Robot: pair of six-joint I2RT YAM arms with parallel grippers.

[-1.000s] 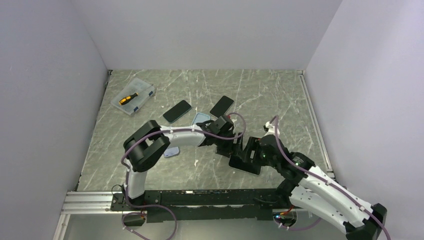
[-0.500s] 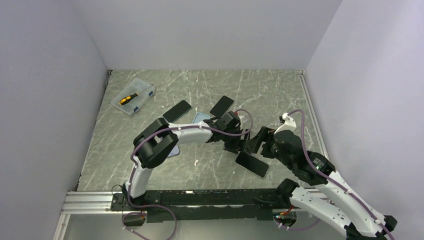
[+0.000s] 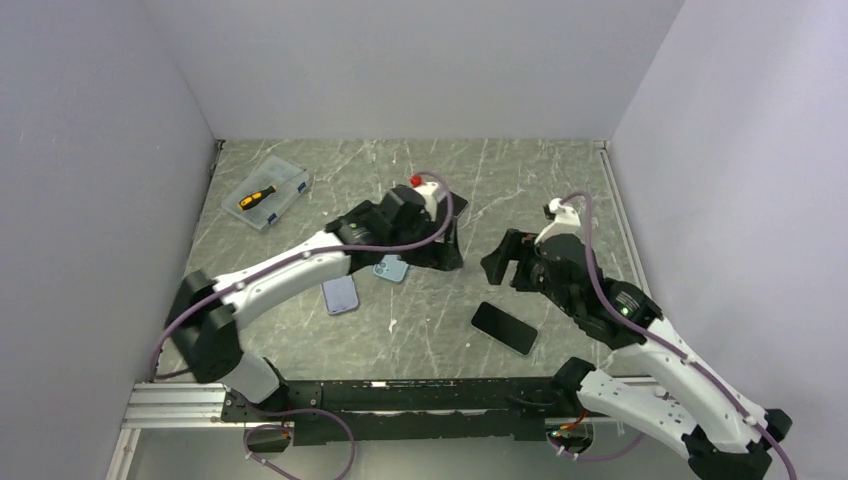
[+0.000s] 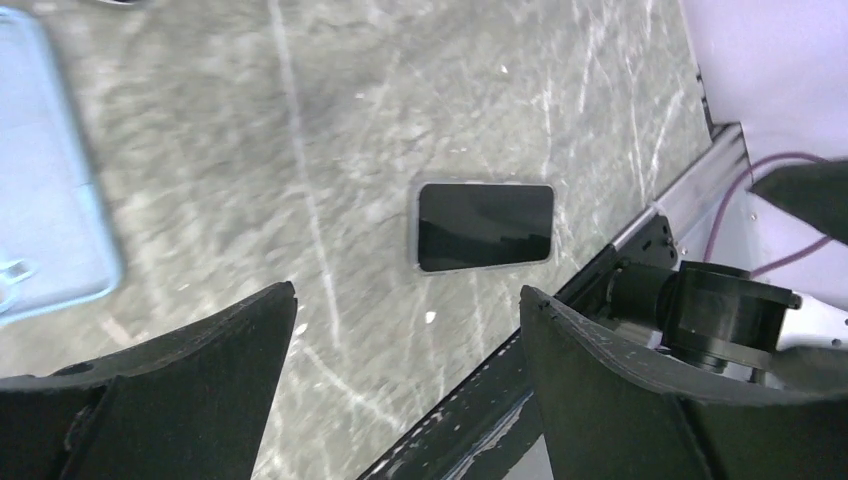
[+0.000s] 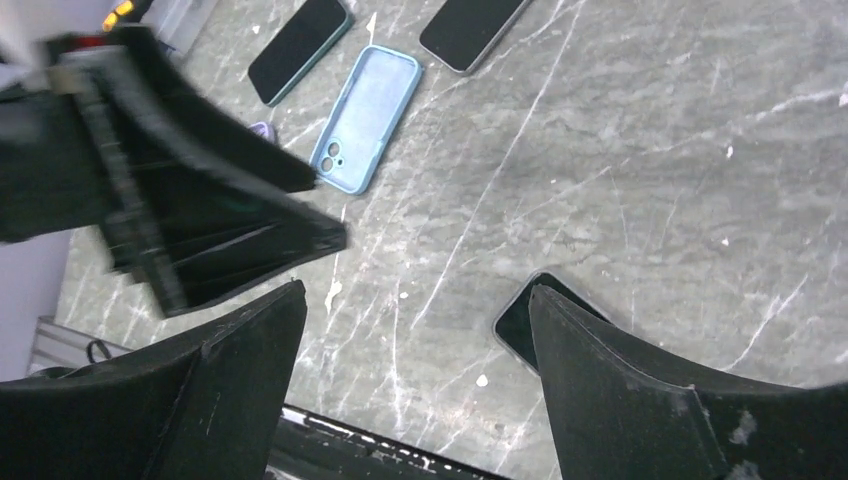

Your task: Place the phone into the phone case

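- Left gripper (image 4: pixel 405 295): two broad, matte black, wedge-shaped fingers, spread wide apart with nothing between them. It hangs above the table, touching nothing.
- Right gripper (image 5: pixel 417 293): the same black wedges, also wide apart and empty, off the table at right of centre in the overhead view.
- Phone (image 3: pixel 504 327): a flat dark rectangle with rounded corners and a glossy screen. It lies face up, alone, at lower centre of the overhead view, below the right gripper.
- Case (image 5: pixel 367 103): a pale blue, smooth shell with a camera cut-out at one end. It lies open side up, left of centre and well apart from the phone.
- Lilac case (image 3: pixel 341 294): it lies just left of and below the blue one.
- Green-edged phone (image 5: pixel 300 35) and another dark phone (image 5: pixel 470 20): both lie flat beyond the case.
- Clear box (image 3: pixel 266 193): at upper left, holding an orange-handled screwdriver (image 3: pixel 258 196).
- Table (image 3: pixel 560 190): grey-green marble pattern with white veins.
- Walls (image 3: pixel 420 70): plain and pale on three sides.
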